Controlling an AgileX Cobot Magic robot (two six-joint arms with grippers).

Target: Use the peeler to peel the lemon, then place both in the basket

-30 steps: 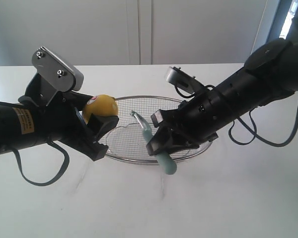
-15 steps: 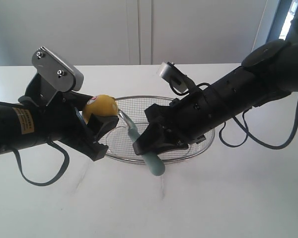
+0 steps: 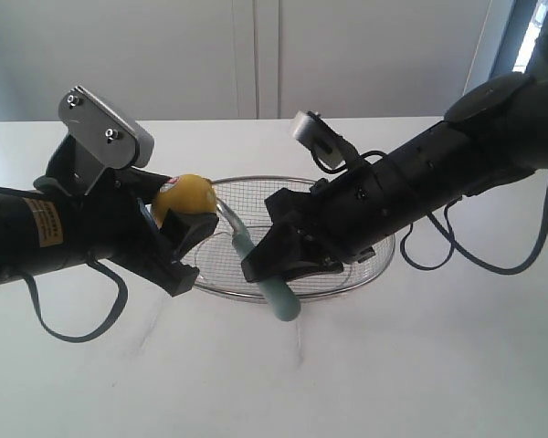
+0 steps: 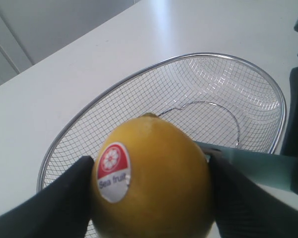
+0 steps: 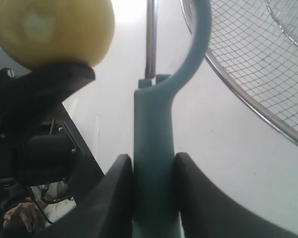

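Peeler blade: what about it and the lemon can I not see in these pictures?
Exterior view: contact between peeler and lemon is too small to judge.
Left wrist view: the lemon hides the blade.
Right wrist view: the picture edge cuts off the blade and most of the lemon.

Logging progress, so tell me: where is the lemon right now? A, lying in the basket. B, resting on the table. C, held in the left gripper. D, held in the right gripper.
C: the left gripper is shut on the lemon; the right gripper holds the peeler.
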